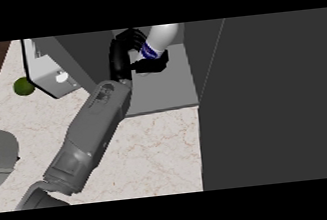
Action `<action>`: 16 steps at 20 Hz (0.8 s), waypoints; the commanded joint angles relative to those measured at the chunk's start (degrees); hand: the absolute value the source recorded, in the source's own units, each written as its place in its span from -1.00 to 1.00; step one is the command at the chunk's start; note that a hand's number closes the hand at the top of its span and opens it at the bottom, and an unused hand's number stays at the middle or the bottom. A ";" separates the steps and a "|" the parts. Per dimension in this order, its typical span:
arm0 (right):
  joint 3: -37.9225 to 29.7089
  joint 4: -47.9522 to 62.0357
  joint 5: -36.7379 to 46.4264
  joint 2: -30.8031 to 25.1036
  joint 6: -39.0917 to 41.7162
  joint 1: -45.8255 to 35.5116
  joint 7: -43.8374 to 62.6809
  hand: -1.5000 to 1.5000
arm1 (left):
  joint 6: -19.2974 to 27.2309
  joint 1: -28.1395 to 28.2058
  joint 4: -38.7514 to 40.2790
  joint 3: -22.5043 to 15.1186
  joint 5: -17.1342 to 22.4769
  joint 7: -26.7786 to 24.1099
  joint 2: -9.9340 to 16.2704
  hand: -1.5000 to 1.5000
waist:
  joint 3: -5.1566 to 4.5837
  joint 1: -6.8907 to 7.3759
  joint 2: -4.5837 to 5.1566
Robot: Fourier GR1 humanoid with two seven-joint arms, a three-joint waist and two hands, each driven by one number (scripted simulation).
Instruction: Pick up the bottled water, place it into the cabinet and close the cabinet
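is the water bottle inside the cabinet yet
Inside: the bottle sits over the cabinet floor, held by the left hand.

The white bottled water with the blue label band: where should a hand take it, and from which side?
Round the body near the blue label, from the open front of the grey cabinet. The white bottled water lies tilted inside, and the left hand already curls there.
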 commanded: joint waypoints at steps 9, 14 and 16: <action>-3.43 0.50 -3.06 -1.66 1.13 -1.36 -0.16 -1.00 | 5.64 -6.42 16.41 2.70 -3.88 -6.96 2.82 -1.00 | -0.01 -0.38 0.43; 0.36 0.01 -1.20 0.22 0.01 -1.18 0.47 -1.00 | 5.42 -4.69 19.03 3.34 -4.06 -10.33 2.90 -1.00 | -0.07 -0.70 0.71; -0.60 0.84 -1.47 -0.60 0.83 -1.60 -0.01 -1.00 | 7.06 -6.84 20.62 3.87 -3.92 -8.10 1.91 -1.00 | -0.04 -0.85 0.67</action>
